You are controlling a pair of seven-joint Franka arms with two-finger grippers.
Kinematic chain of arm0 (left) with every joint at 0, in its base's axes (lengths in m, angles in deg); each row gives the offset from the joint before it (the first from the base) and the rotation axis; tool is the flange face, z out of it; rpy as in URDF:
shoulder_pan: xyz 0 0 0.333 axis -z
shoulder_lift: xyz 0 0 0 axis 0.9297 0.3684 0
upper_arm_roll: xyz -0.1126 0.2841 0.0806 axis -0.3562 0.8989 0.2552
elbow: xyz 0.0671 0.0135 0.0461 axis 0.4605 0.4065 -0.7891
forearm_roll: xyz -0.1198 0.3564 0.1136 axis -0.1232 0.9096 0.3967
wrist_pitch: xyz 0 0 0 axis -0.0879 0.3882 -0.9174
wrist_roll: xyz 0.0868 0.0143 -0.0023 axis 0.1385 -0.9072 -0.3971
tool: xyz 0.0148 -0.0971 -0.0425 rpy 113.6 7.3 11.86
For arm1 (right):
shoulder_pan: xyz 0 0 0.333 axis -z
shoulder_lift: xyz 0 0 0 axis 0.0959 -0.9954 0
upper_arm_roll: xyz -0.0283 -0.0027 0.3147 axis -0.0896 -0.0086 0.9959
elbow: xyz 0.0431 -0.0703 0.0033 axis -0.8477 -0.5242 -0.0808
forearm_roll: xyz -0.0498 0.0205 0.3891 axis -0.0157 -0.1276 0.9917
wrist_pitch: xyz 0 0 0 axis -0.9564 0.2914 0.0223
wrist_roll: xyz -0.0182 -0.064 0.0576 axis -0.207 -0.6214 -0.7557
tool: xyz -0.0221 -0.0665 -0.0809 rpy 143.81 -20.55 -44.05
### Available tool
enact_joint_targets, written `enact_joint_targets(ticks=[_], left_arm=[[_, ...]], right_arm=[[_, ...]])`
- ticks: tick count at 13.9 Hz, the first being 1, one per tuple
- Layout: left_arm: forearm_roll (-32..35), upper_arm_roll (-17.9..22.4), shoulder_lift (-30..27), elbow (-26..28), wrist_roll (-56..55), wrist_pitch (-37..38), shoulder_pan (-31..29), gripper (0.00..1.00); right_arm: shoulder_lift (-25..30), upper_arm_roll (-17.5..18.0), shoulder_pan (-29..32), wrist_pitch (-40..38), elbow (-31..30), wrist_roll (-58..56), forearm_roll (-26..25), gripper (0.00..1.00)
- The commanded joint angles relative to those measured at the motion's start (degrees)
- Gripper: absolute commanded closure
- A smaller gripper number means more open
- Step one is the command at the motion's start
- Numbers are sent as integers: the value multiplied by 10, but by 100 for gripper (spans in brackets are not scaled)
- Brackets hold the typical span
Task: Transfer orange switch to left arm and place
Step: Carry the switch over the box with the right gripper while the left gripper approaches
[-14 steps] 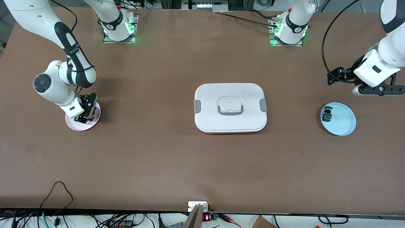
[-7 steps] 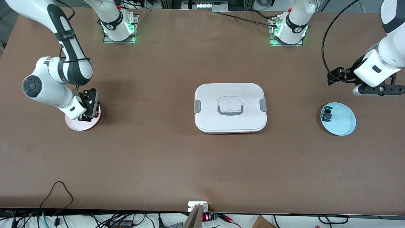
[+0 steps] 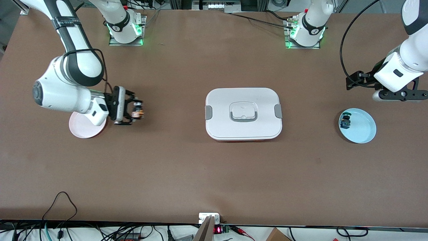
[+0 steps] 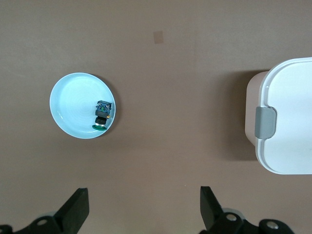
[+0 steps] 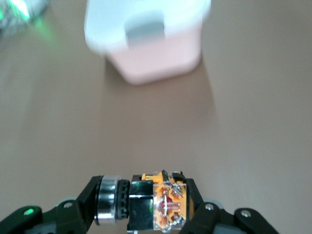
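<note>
Since 1 s ago the right gripper (image 3: 136, 111) has come up off the pink plate (image 3: 80, 127) w/ the switch (image 3: 137, 112) and swung toward the box (image 3: 243, 113); it's now over bare table between plate and box, wrist turned sideways. Fingers closed on the switch, clamped end to end, orange end and metal contacts showing in the right wrist view (image 5: 165, 204).

Handling, as a guess: tiny, light, rigid plastic; smooth sides could slip or twist in the pinch, and the metal bits look bendable. Best hold is across the flat black body, leaving one end free for the handover.

Left gripper (image 3: 398, 95) waits w/ fingers spread wide, holding nothing, above the table by the blue plate (image 3: 361, 129) at the left arm's end. That plate holds a similar blue-green switch (image 3: 345, 122), not the target.

The box sits mid-table, straight between the two arms, so the direct path is blocked; carry needs to go over or around it.
</note>
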Motion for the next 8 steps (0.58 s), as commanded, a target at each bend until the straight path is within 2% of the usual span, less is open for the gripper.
enact_joint_targets(ticks=[1, 4, 8], left_arm=[[-12, -2, 15, -23, 2, 13, 4, 0], [-47, -2, 55, -73, -1, 61, 6, 0], [-166, -2, 61, -73, 4, 128, -1, 0]], right_arm=[[-31, 17, -35, 10, 45, -1, 150, 100], [-58, 17, -93, 12, 99, -8, 277, 100], [-70, 17, -187, 73, 153, -49, 505, 100]])
